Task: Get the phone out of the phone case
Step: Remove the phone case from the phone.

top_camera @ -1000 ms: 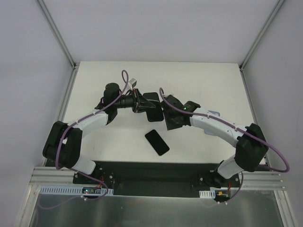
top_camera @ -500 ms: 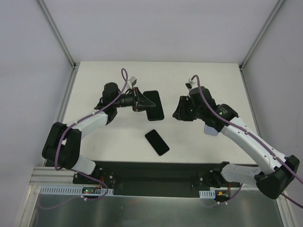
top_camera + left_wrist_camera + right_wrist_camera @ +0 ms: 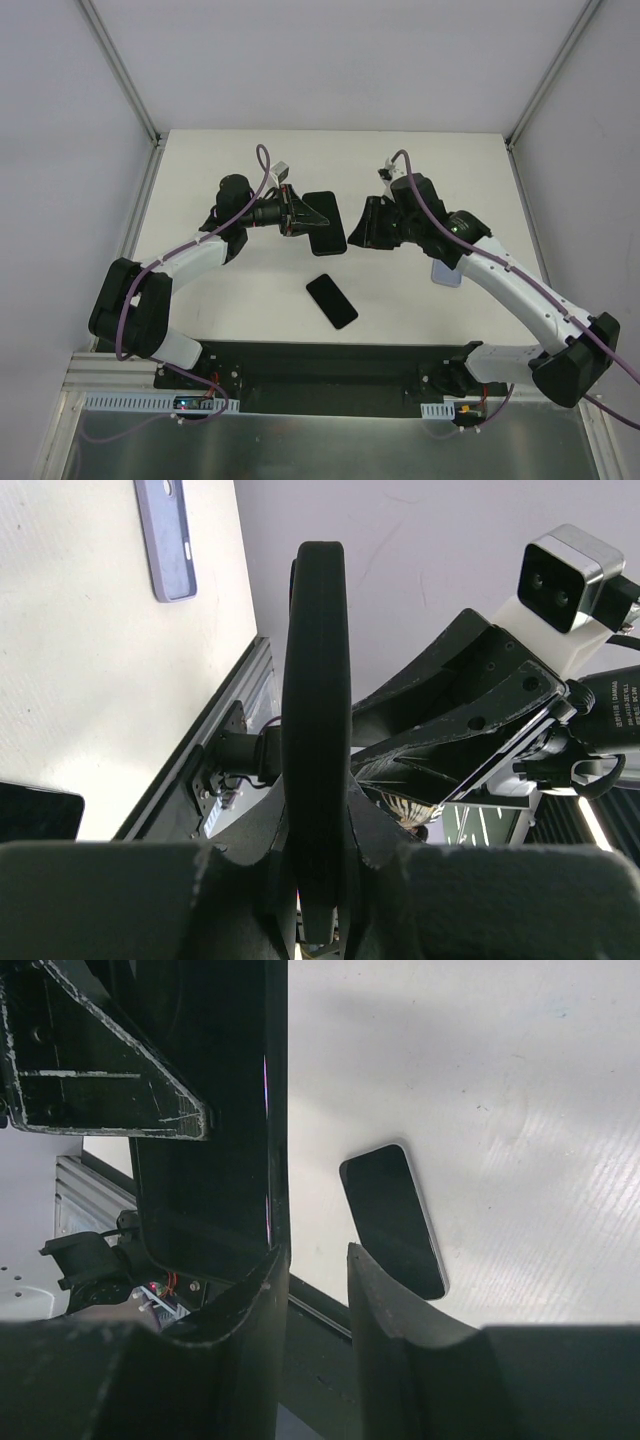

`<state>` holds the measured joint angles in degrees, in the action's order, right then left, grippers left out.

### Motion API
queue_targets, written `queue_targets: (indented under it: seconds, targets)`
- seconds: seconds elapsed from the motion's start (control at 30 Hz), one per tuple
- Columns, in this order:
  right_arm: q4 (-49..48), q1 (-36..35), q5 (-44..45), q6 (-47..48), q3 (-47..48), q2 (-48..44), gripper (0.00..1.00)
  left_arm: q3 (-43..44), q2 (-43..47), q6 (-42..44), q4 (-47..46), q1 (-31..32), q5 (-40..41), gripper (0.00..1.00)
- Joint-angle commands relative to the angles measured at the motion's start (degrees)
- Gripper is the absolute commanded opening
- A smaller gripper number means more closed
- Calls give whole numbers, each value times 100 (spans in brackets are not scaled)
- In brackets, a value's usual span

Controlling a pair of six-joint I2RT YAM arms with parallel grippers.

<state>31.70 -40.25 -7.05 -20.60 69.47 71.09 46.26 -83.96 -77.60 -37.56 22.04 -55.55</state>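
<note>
A bare black phone (image 3: 331, 300) lies flat on the table (image 3: 450, 170), well apart from the case (image 3: 322, 222), but the removal is still to be done; the right pincer is moving in to pull the phone out of the held case. The left pincer (image 3: 300, 218) is clamped narrowly on that case, above the table. The right pincer (image 3: 358, 235) stands partly open just beside it, empty.

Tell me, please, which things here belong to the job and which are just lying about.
Job in hand:
- black case, clamped edge-on in the left gripper
- right gripper, open, close beside the case

Lying about:
- black phone, flat on the table, untouched
- lavender case, under the right arm
</note>
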Motion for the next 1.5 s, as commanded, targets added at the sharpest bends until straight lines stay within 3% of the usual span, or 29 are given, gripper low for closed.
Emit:
queue_targets:
  seconds: [0.0,0.43,0.7,0.9,1.23,1.43,1.47]
  targets:
    - [-270,8,-262,-93,-13,19,32,261,258,-158,-664,-7,-228,0]
    - [-314,8,-227,-93,-188,283,32,234,205,-396,-972,-7,-246,0]
    - [-490,8,-262,-155,-443,441,31,147,91,-878,-1683,-7,-255,0]
    - [-893,8,-717,-330,-592,432,31,94,29,-1011,-1877,-7,-219,0]
    - [-3517,131,-2388,-1648,-1585,494,32,-82,21,-1222,-2290,-7,-105,0]
    - [-4646,307,-2837,-2359,-1929,458,32,-389,-242,-1643,-3195,-7,17,0]
    - [-4751,325,-2881,-2422,-1929,467,33,-442,-287,-1809,-3718,2,79,0]
